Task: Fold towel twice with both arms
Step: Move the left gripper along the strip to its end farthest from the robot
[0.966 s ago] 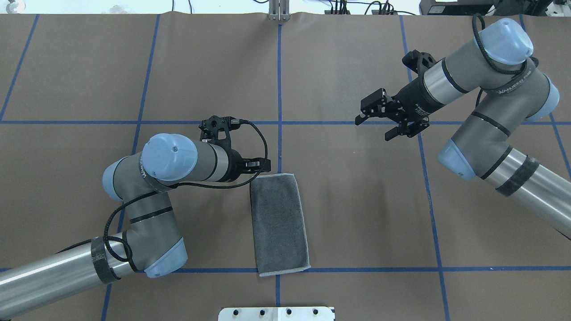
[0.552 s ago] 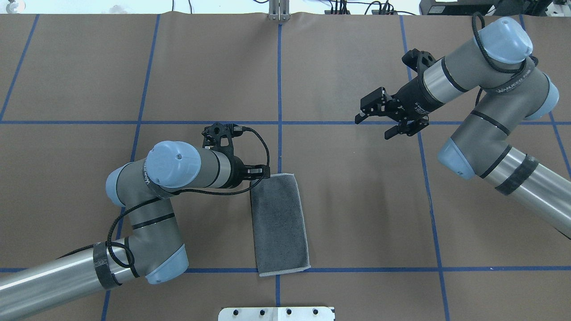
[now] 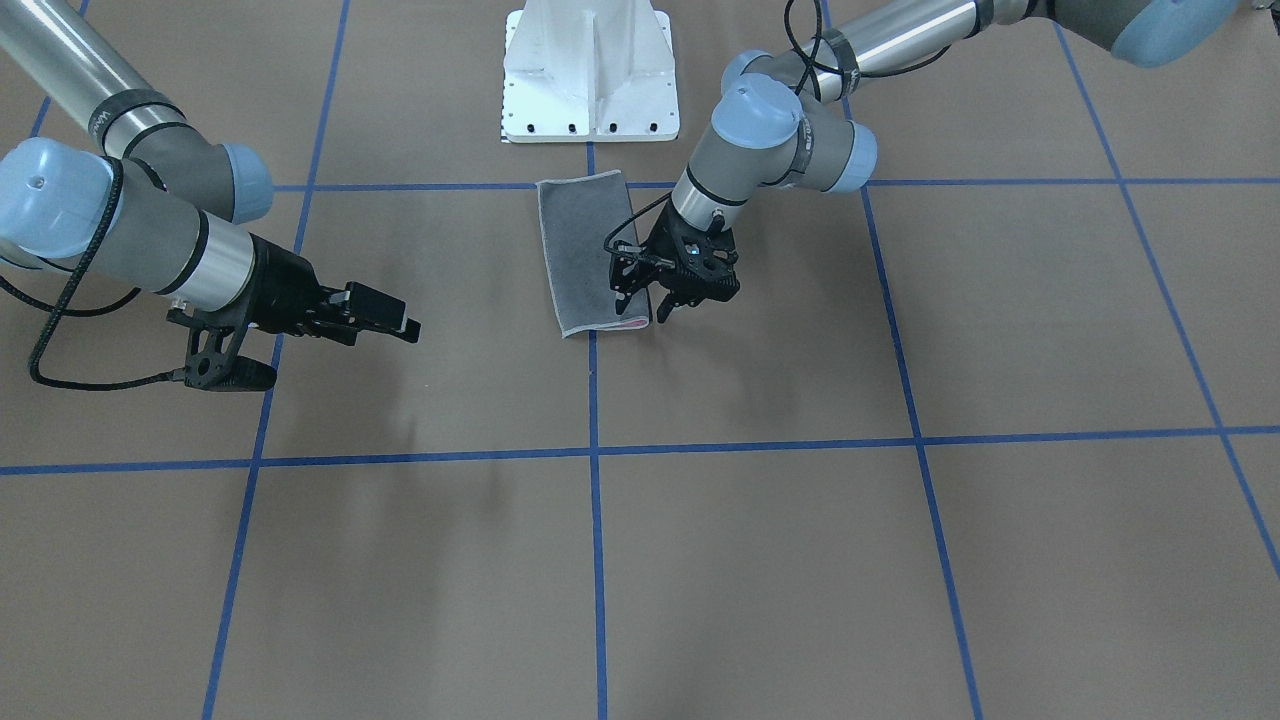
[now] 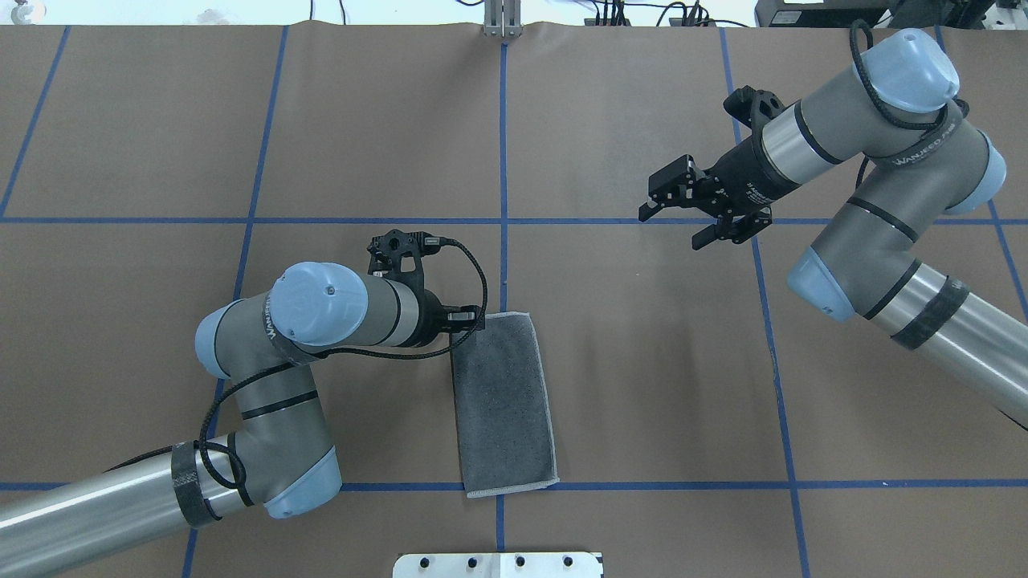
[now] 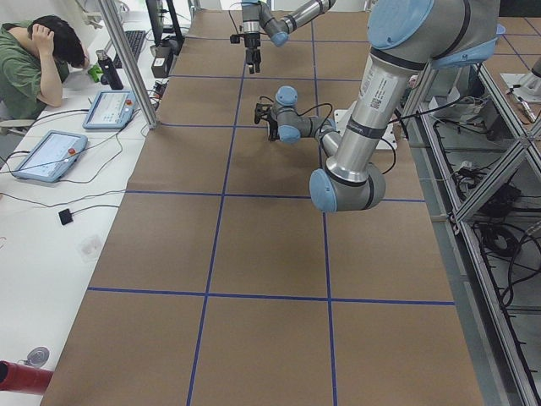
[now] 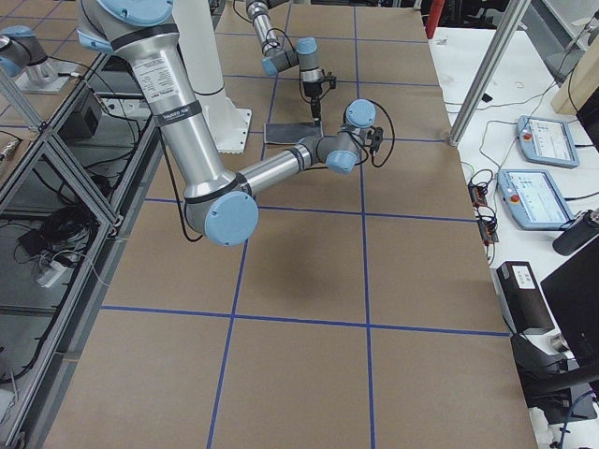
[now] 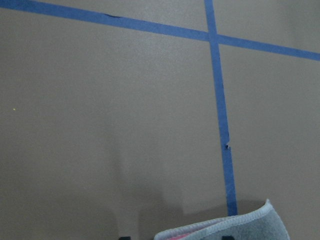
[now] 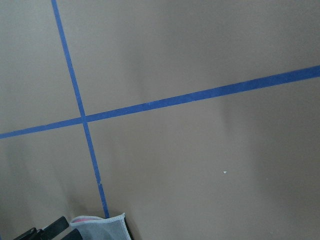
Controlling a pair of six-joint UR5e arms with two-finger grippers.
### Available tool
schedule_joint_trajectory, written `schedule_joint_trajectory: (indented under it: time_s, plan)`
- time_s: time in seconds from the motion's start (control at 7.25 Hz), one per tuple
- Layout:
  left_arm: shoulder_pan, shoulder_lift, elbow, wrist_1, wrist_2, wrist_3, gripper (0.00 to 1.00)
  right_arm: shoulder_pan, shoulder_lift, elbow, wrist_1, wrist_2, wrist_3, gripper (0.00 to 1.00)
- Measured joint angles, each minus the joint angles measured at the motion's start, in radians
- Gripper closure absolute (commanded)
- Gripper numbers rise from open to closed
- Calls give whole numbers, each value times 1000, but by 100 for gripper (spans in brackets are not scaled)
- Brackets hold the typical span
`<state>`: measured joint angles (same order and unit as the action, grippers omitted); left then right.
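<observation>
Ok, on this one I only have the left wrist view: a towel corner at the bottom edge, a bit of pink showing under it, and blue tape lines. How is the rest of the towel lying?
Observer: The towel lies flat as a long narrow strip, already folded once, dark grey face up.
Operator: Which corner am I looking at?
Observer: The left gripper is at the corner farthest from the white base, on the robot's left side.
Operator: And the other arm?
Observer: The right gripper hangs open, well off to the towel's right, touching nothing.
</observation>
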<state>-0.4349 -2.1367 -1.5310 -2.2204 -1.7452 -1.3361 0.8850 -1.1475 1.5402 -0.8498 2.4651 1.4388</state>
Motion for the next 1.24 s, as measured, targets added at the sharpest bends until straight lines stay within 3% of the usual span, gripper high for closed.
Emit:
schedule_joint_trajectory:
  time_s: [0.28,0.69,1.24]
  plan:
    - [4,0,0,1,0,0,67,1,-1,0,0,0,0,0]
    - [8,-5,0,1,-1,0,100,2,-3,-1,0,1,0,0]
    - [8,-36,-1,1,-3,-3,100,4,-4,-2,0,2,-1,0]
